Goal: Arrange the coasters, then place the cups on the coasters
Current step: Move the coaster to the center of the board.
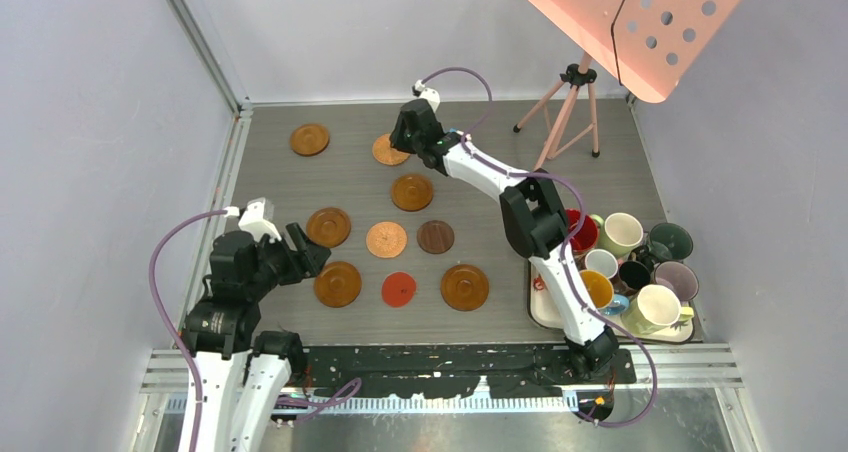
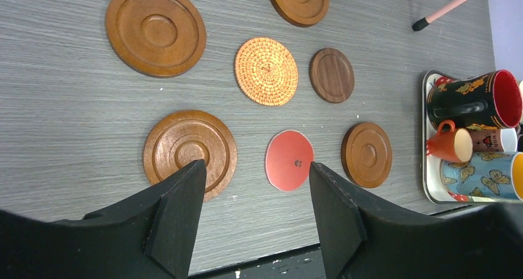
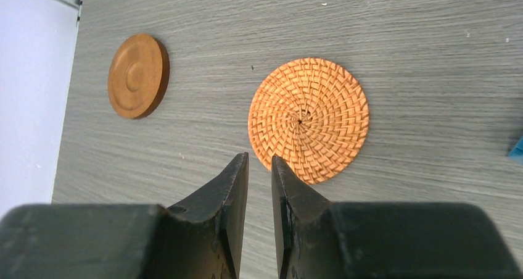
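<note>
Several round coasters lie spread on the grey table: a woven one point(image 3: 308, 120) just past my right gripper point(image 3: 259, 158), whose jaws stand a narrow gap apart with nothing between them, and a wooden one point(image 3: 137, 75) further left. My left gripper point(image 2: 256, 168) hangs open and empty above the table's near edge, with a ringed wooden coaster point(image 2: 188, 149) and a red coaster point(image 2: 288, 160) just beyond its tips. The cups point(image 1: 620, 234) stand crowded on the white tray point(image 1: 540, 312) at the right, among them a black mug with a red inside point(image 2: 472, 100) and a small orange cup point(image 2: 453, 144).
A pink tripod stand point(image 1: 570, 102) rises at the back right, its perforated board overhanging the corner. A small blue block point(image 3: 517, 148) lies right of the woven coaster. Grey walls close in the left, back and right sides.
</note>
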`<state>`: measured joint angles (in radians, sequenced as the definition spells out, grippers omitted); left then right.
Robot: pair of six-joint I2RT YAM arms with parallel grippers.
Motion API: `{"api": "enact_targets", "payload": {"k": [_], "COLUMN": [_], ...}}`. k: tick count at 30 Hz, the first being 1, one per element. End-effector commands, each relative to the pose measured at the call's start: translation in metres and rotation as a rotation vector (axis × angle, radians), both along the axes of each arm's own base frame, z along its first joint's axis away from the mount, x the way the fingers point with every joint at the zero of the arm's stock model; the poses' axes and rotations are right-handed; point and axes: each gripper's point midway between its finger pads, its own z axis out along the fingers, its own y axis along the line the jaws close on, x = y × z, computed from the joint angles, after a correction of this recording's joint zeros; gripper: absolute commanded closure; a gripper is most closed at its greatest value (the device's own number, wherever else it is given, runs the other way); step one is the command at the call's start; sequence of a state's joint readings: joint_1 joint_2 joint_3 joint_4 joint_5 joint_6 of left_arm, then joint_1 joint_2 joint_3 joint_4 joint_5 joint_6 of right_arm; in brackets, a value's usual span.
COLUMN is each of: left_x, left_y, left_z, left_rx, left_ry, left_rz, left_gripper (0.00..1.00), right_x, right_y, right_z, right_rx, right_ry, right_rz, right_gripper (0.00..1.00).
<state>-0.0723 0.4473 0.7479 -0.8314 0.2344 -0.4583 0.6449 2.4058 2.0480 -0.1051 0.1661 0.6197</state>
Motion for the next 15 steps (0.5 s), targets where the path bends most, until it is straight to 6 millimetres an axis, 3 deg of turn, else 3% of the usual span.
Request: {"api": "enact_targets", "payload": {"k": [1, 8, 15], "left_x": [0.001, 0.0, -0.001], "left_y": [0.0, -0.001, -0.001], "left_z": [0.01, 0.01, 0.011], "left_rx": [0.014, 0.016, 0.018], "left_ry": [-0.043, -0.042, -0.048], "left_rz": [-0.013, -0.02, -0.018], "left_gripper": [0.35, 0.35, 0.35], "right_x": [0.019, 0.026, 0.02], "right_y": [0.004, 0.009, 0.003], "right_z": [0.014, -0.021, -0.054], "right_rx": [0.097, 0.128, 0.12], "right_ry": [-0.003, 0.083, 0.188], "right_rz": [-0.062, -0.093, -0.152], "right_gripper": [0.73, 0.73, 0.73]}}
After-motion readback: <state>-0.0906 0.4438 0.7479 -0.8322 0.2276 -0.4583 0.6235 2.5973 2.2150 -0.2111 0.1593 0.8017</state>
